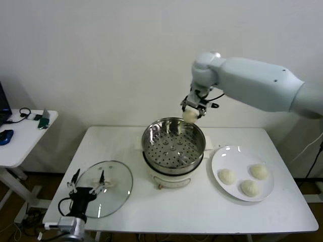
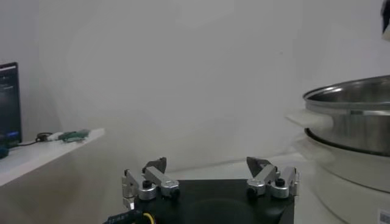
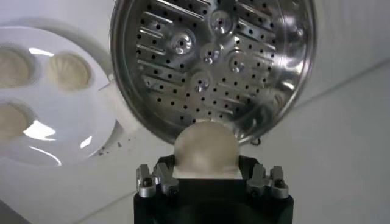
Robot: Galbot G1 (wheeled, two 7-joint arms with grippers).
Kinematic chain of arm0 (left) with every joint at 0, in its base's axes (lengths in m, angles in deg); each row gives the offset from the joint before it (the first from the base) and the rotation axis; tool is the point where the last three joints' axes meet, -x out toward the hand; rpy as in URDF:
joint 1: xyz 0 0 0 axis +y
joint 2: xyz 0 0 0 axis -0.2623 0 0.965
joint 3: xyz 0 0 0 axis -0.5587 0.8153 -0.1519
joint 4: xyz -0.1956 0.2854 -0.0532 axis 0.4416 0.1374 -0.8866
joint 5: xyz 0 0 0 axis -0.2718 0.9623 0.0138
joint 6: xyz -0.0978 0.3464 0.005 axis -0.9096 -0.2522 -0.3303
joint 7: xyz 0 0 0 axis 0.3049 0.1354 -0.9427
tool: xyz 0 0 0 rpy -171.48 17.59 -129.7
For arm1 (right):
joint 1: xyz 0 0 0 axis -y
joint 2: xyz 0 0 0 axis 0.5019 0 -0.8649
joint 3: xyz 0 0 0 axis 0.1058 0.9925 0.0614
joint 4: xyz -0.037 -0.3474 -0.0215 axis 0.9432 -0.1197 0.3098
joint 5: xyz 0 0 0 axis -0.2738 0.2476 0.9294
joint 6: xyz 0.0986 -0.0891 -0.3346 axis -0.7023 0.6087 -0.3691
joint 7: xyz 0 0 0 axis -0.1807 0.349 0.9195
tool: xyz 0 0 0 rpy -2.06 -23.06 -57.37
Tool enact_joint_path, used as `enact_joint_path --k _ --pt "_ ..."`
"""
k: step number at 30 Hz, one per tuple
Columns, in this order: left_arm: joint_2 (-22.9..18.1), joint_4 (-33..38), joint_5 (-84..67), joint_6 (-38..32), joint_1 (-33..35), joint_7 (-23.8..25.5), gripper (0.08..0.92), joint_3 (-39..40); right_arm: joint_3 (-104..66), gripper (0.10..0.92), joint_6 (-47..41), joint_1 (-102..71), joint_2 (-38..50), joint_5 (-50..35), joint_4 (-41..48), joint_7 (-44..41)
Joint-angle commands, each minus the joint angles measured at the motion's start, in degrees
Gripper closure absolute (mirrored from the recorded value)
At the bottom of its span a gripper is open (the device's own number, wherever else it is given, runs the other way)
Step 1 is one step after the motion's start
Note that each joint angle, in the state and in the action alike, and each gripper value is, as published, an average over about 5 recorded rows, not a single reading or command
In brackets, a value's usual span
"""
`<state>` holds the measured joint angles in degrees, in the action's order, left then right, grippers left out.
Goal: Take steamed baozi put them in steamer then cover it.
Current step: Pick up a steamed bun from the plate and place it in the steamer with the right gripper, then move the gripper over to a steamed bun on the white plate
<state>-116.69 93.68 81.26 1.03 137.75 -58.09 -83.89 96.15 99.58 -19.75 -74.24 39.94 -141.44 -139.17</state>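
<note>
Baozi (image 1: 190, 115) in the right gripper (image 1: 193, 112): smooth pale dough dome, matte, fingers clamped on its sides. It hangs in the air over the steamer (image 1: 173, 143) rim at about 1 o'clock, not touching the metal. Right wrist view shows the same bun (image 3: 205, 148) seated between the fingers (image 3: 152, 180), lower half hidden by the black gripper body.

Steamer is a round polished steel basket, perforated floor with small holes, slots and a few raised dimples, nothing inside it. It sits on a white pot base; the base front and one side handle show, the rest is hidden under the basket.

Three more baozi (image 1: 249, 188) on a flat glossy white plate (image 1: 218, 161) at 3 o'clock of the steamer, just beside it, buns apart from each other. Pleats on top are faint in the head view, clearer in the right wrist view (image 3: 69, 70), where the plate is cut off at the frame edge.

Cover (image 1: 115, 187): clear glass disc with metal rim, lying flat on the white bench (image 1: 202, 212) at 8 o'clock of the steamer. Its centre handle shows beside the left gripper (image 1: 87, 182), which is held well above the lid, fingers (image 2: 146, 181) spread apart, holding nothing. They do not touch the glass.

Side table (image 1: 20, 138) at 9 o'clock, partly cut off, small items unclear.
</note>
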Motion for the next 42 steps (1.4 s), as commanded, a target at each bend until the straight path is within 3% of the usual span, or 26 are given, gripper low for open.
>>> enact_joint_path --k 1,23,28,33,42 --pt "0.3 0.6 -0.04 0.3 0.24 -0.07 0.177 -0.12 -2.62 0.338 3.82 -8.78 -6.26 11.52 -0.54 0.88" --pt "0.43 0.27 0.04 0.43 0.32 -0.19 0.177 -0.43 -8.14 0.338 7.84 -17.54 -9.51 23.47 8.12 3.22" --pt "0.42 0.21 0.04 0.34 0.44 -0.21 0.177 -0.5 -8.17 0.291 7.03 -17.56 -9.24 24.08 7.78 3.06" --pt "0.37 0.26 0.03 0.3 0.55 -0.27 0.177 -0.53 -8.28 0.21 5.55 -17.12 -8.76 22.62 7.44 3.14" --pt "0.44 0.59 0.04 0.42 0.54 -0.37 0.177 -0.49 -8.39 0.202 2.89 -11.04 -3.25 12.24 1.0 1.07"
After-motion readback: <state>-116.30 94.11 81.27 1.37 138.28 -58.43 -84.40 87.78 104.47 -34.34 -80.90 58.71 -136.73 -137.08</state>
